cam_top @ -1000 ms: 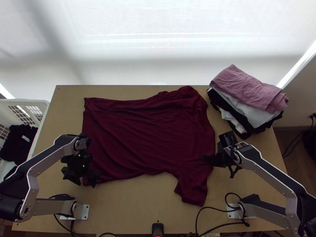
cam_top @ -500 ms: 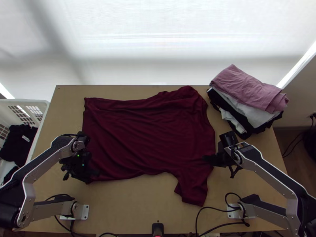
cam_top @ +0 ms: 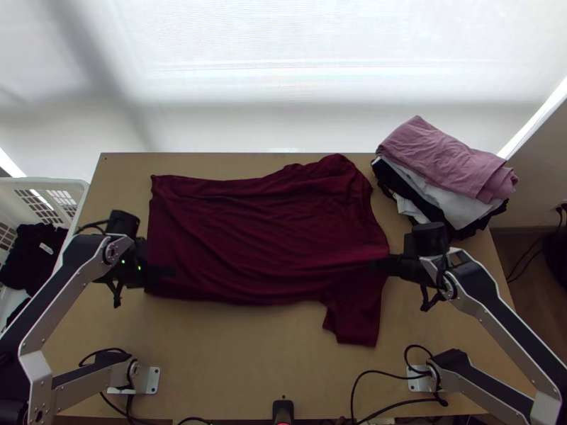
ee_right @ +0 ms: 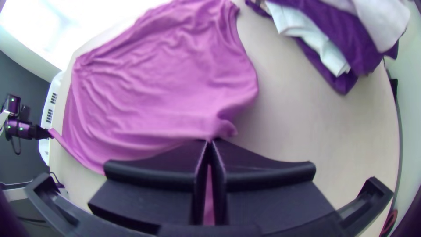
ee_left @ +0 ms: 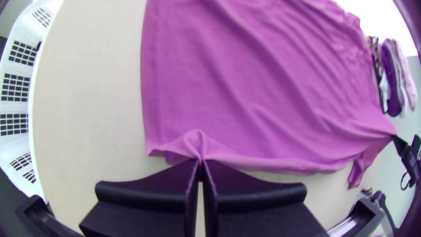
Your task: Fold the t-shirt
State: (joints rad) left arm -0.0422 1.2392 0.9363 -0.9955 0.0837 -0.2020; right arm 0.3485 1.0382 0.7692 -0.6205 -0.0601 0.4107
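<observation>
At the left edge of the table (cam_top: 234, 368), dark cloth (cam_top: 28, 265) is held in a basket (ee_left: 19, 70); a pale label (cam_top: 46, 248) is seen on it, but no writing can be made out. Over the table's left part, the near edge of the t-shirt (cam_top: 269, 241) is pinched between the left gripper's (ee_left: 200, 164) closed fingers, just in from the hem corner; if the bite is shallow, the cloth could be lost under pull. Across the table's middle the t-shirt is spread, rippled; a skewed fold could be caused by uneven pulling. Toward the table's right, the loose sleeve (cam_top: 354, 322) could be trapped crookedly. Beside it, the shoulder area is gripped by the right gripper (ee_right: 209, 142), closed. At the table's far right corner, the clothes pile (cam_top: 446, 163) could be knocked by a wide swing.
</observation>
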